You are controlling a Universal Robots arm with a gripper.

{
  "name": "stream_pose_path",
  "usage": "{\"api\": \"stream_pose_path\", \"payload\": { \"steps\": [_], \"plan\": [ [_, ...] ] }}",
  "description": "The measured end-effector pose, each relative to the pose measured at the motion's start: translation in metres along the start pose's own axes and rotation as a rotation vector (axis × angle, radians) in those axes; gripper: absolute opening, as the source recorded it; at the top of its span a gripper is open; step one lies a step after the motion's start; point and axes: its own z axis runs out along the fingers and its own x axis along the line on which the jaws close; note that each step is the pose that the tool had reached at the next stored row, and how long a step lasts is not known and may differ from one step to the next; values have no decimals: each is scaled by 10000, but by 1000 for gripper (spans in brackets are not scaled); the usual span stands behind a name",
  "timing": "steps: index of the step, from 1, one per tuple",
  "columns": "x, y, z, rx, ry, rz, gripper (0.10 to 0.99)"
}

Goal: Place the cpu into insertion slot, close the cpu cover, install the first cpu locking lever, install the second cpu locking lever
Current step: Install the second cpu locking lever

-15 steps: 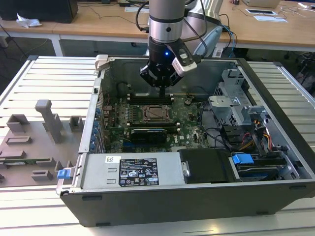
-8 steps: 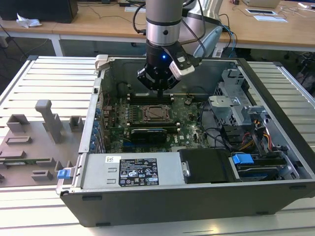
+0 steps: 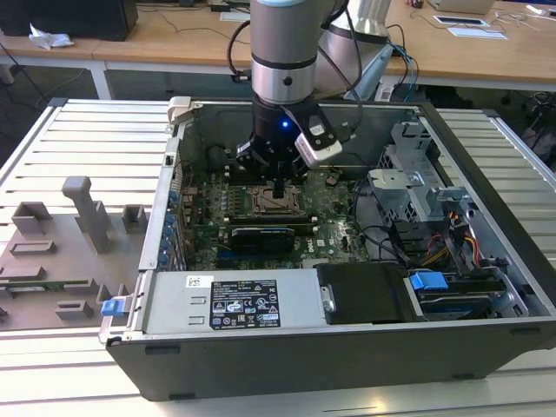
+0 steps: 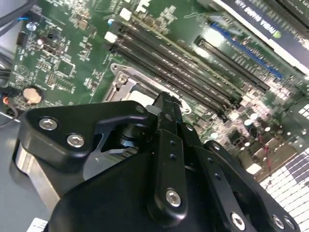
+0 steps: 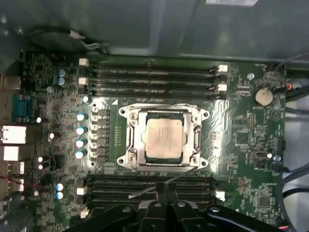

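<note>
The cpu point(image 5: 164, 137), a silvery-grey square chip, lies flat in the insertion slot point(image 5: 203, 115) on the green board. The cpu cover point(image 5: 192, 140), a thin silver frame, lies down around the chip. A thin silver lever point(image 5: 142, 194) slants across the memory slots beside the socket, up to my fingertips. My gripper point(image 5: 164, 186) hovers at that side of the socket, its two black fingers together with nothing seen between them. In the exterior view the gripper point(image 3: 276, 186) hangs straight above the slot point(image 3: 261, 202). The second wrist view has the gripper point(image 4: 165, 99) over the slot's silver rim point(image 4: 120, 79).
Long black memory slots point(image 5: 154, 77) run on both sides of the socket. A black-shrouded card point(image 3: 261, 236) and a grey power supply point(image 3: 230, 302) sit nearer the case front. Drive cages and cables point(image 3: 417, 191) fill the exterior view's right. Grey fixtures point(image 3: 87, 213) stand outside the case.
</note>
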Motion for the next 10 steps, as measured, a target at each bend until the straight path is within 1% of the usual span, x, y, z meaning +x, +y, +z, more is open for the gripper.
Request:
{"api": "stream_pose_path", "payload": {
  "steps": [1, 3, 5, 7, 8, 10],
  "plan": [
    [23, -43, 7, -134, -5, 6, 106],
    [46, -86, 14, -270, -10, 12, 106],
    [76, -133, 21, -436, -16, 19, 106],
    [102, -163, 23, -697, -24, 30, 106],
    [117, -183, 24, -875, -31, 38, 106],
    [129, -213, 28, -1071, -38, 47, 106]
  ]
}}
